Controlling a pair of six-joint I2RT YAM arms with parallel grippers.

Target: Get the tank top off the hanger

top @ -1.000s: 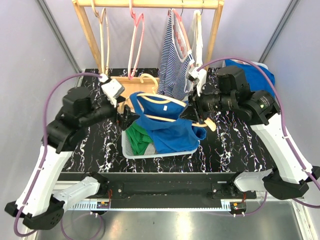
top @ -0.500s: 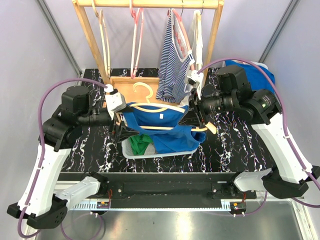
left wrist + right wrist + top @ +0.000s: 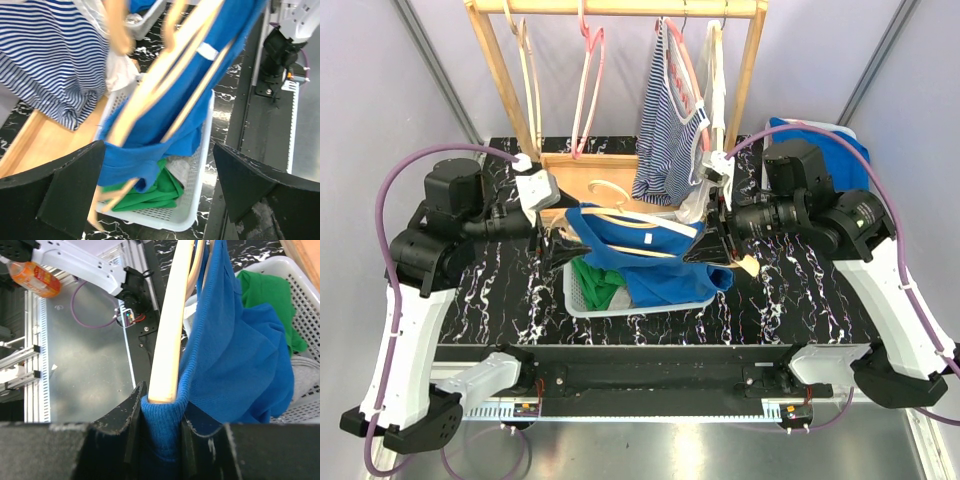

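A blue tank top (image 3: 650, 255) hangs on a pale wooden hanger (image 3: 620, 215), held up over a white basket (image 3: 582, 305). My right gripper (image 3: 710, 245) is shut on the ribbed blue strap at the hanger's right end. In the right wrist view the hanger arm (image 3: 172, 325) ends in the fold of the tank top (image 3: 240, 355), pinched in my right gripper (image 3: 161, 415). My left gripper (image 3: 558, 238) is at the garment's left end. In the left wrist view its jaws (image 3: 159, 152) stand wide apart around the tank top (image 3: 200, 100) and hanger (image 3: 150, 90).
The basket holds a green garment (image 3: 595, 280). Behind it stands a wooden rack (image 3: 620, 8) with pink hangers and a striped tank top (image 3: 665, 130). Another blue garment (image 3: 840, 145) lies at the back right. The striped top (image 3: 50, 50) hangs close to my right gripper.
Both grippers have shifted and turned a little. The tank top and hanger are still between them, tilted down to the right.
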